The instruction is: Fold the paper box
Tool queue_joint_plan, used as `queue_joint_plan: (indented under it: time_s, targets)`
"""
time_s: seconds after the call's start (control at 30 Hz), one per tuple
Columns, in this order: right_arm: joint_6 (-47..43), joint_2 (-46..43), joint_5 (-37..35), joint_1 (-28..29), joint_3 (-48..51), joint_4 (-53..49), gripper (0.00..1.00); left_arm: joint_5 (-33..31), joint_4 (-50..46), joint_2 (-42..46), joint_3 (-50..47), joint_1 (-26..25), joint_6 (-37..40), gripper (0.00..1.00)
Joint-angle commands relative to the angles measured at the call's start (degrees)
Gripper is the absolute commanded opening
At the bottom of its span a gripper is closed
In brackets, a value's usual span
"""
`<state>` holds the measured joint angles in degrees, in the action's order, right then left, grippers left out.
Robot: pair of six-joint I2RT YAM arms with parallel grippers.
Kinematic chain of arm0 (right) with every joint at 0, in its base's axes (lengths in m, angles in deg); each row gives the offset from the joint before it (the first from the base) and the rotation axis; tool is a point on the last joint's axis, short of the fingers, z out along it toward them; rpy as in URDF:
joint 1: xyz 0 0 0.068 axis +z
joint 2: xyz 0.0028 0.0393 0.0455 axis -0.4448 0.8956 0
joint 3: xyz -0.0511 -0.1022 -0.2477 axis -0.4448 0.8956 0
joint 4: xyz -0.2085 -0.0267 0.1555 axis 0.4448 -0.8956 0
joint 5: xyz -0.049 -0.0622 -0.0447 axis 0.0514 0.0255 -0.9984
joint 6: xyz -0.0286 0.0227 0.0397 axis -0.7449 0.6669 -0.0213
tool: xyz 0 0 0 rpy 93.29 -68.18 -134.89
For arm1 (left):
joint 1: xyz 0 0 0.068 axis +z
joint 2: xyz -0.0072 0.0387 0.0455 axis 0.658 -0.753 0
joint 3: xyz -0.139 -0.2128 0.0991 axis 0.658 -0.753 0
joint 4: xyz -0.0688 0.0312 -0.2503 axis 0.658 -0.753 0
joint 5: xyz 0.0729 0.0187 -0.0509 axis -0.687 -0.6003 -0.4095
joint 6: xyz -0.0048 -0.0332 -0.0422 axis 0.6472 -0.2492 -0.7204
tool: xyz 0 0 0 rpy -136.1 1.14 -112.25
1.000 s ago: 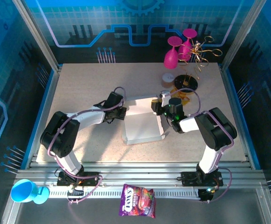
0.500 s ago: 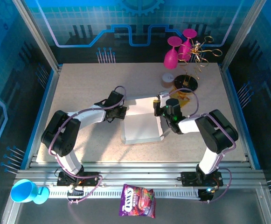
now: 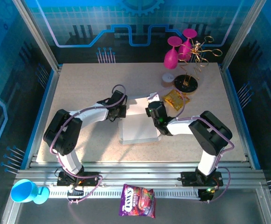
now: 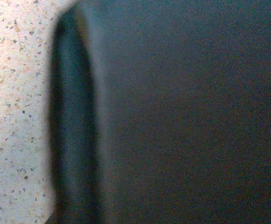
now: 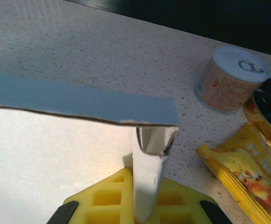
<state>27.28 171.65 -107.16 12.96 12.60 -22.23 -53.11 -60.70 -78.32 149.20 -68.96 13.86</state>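
A flap (image 5: 148, 184) of the paper box (image 3: 137, 128) was pinched in the closed right gripper (image 3: 153, 111); the left gripper (image 3: 120, 111) was closed tight at the box's left edge; the flap could be torn by overpulling

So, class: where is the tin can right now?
In the top view the can stands at the table's far right, just left of the black stand base and beyond the yellow packet.

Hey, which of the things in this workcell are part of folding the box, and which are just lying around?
In the job: paper box; right tool, clamped on its flap.
Lying about: yellow snack packet; small can; pink goblets; gold wire stand; purple candy bag; blue cup.
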Motion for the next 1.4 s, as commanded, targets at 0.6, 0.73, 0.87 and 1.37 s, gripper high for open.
queue_joint_plan:
  time_s: [0.6, 0.73, 0.87, 1.37]
  targets:
    - [24.20, 9.14, -27.74, 4.44, -19.80, -48.70, 0.00, -8.93, -9.63, -4.86, 2.76, -0.22, -10.13, 0.00]
    - [20.68, 8.41, -24.01, 4.45, -17.99, -43.97, 0.00, -8.10, -9.31, -5.53, 3.01, -0.19, -9.64, 0.00]
    - [18.54, 7.06, -19.32, 3.49, -17.16, -41.65, 0.00, -7.90, -9.83, -5.72, 3.63, -0.19, -8.52, 0.00]
    - [14.25, 2.28, 1.82, -2.63, -10.52, -27.68, 0.19, -6.28, -12.22, -8.02, 5.95, -0.05, -6.91, 0.00]
